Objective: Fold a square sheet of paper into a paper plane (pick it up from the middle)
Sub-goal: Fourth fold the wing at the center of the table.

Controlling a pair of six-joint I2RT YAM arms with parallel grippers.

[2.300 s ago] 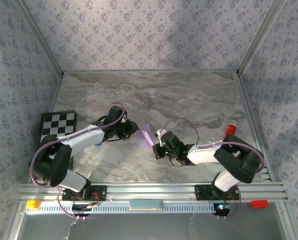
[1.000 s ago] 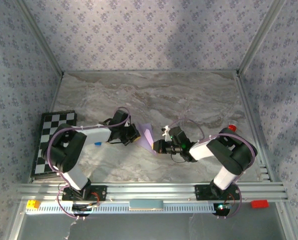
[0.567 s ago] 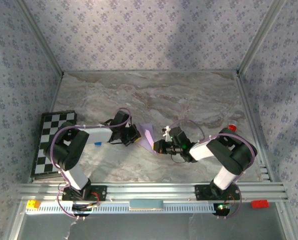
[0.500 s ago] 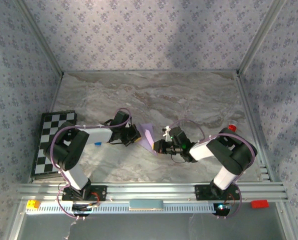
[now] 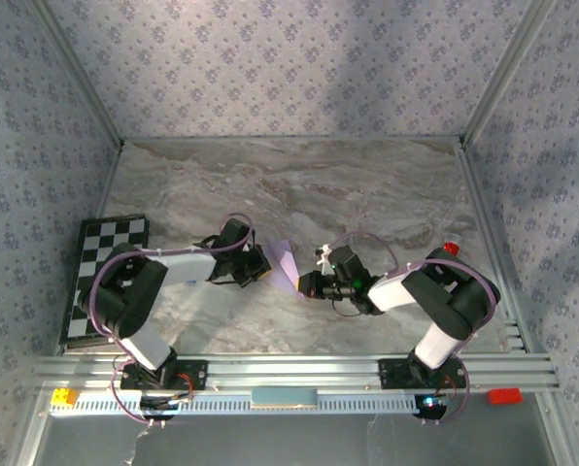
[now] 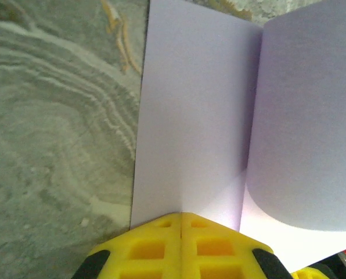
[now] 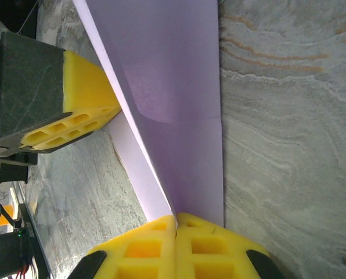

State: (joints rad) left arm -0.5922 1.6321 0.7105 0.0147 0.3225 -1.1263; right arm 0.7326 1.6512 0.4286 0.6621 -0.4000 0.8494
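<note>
Lilac paper [image 5: 286, 262], smooth and creased, is clamped between the yellow gridded pads [image 6: 150, 250] of the right tool, with the left tool's shut pads against it, over the marbled tabletop [image 5: 367, 194].

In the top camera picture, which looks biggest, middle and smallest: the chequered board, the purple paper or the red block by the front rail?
Largest: chequered board; then purple paper; smallest: red block.

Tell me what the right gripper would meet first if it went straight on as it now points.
The thin, pale lilac square sheet of paper that it pinches; beyond that, probably the left gripper, though depth is unclear.
</note>
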